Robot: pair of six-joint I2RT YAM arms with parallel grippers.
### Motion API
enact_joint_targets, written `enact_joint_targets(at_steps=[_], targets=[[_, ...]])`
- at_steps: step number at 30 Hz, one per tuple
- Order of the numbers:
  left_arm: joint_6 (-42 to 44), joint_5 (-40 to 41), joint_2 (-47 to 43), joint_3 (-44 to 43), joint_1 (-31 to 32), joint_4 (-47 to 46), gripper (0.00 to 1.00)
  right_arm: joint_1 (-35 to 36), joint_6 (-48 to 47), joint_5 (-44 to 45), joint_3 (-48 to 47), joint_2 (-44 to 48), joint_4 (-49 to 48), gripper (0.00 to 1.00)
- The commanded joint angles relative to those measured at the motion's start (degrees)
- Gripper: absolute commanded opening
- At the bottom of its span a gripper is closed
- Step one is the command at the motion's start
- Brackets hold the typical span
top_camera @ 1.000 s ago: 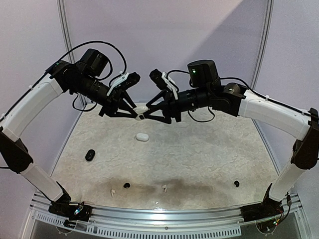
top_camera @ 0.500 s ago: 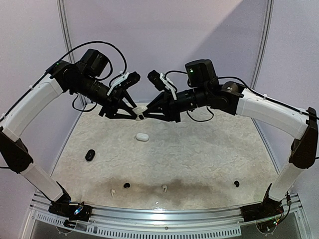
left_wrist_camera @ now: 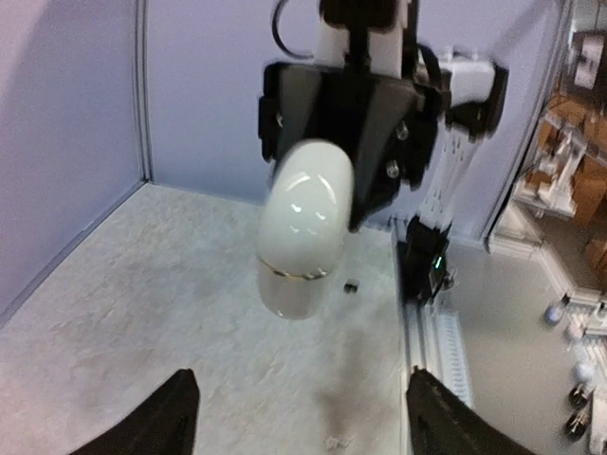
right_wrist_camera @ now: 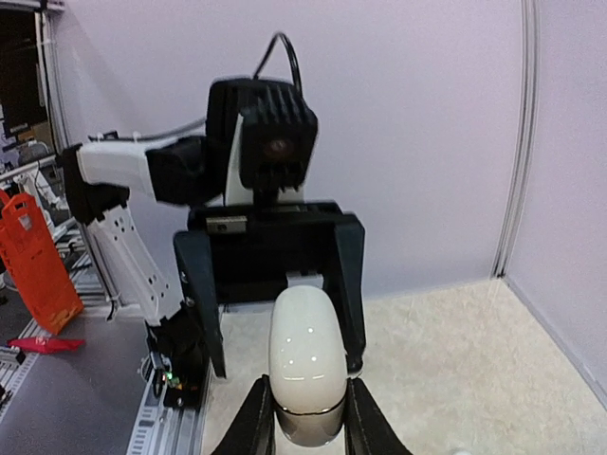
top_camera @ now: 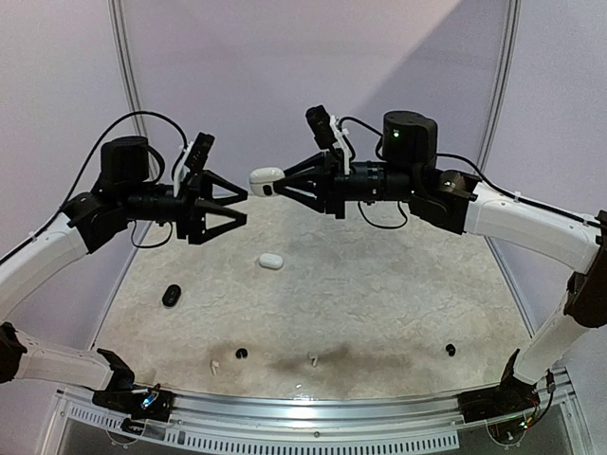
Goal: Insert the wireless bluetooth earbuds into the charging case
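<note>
A white pebble-shaped charging case [top_camera: 264,178] hangs in mid-air above the table's back, lid closed, with my right gripper [top_camera: 278,186] shut on one end. In the right wrist view the case [right_wrist_camera: 305,360] sits clamped between the two fingers [right_wrist_camera: 254,422]. My left gripper [top_camera: 239,205] stands open and empty just left of it, apart from the case [left_wrist_camera: 303,227]. On the table near the front lie earbuds: a white one [top_camera: 214,364], a black one [top_camera: 241,354], another white one [top_camera: 312,359] and a black one [top_camera: 450,350].
A second white case [top_camera: 271,261] lies mid-table and a black case [top_camera: 171,296] lies at the left. Purple walls close in the back and both sides. A metal rail [top_camera: 313,412] runs along the near edge.
The left gripper has let go of the white case, opened and drawn back to the left. The right gripper has closed on the case and raised it slightly.
</note>
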State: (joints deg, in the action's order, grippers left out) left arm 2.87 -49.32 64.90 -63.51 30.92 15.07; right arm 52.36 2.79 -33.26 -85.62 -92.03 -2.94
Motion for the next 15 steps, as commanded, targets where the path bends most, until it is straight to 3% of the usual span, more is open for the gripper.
enact_joint_targets(at_steps=[1, 5, 15], targets=[[-22.09, -3.63, 2.95, 4.58, -0.12, -29.34, 0.67, 0.36, 6.61, 1.29, 1.95, 0.84, -14.86, 0.0], [-27.75, -2.0, 4.06, 6.15, 0.22, -38.89, 0.63, 0.46, 7.25, 0.53, 1.6, -0.02, -17.12, 0.0], [-29.05, -2.26, 5.05, 4.72, 1.8, -44.17, 0.57, 0.56, 7.54, 0.52, 1.14, -0.69, -16.93, 0.0]])
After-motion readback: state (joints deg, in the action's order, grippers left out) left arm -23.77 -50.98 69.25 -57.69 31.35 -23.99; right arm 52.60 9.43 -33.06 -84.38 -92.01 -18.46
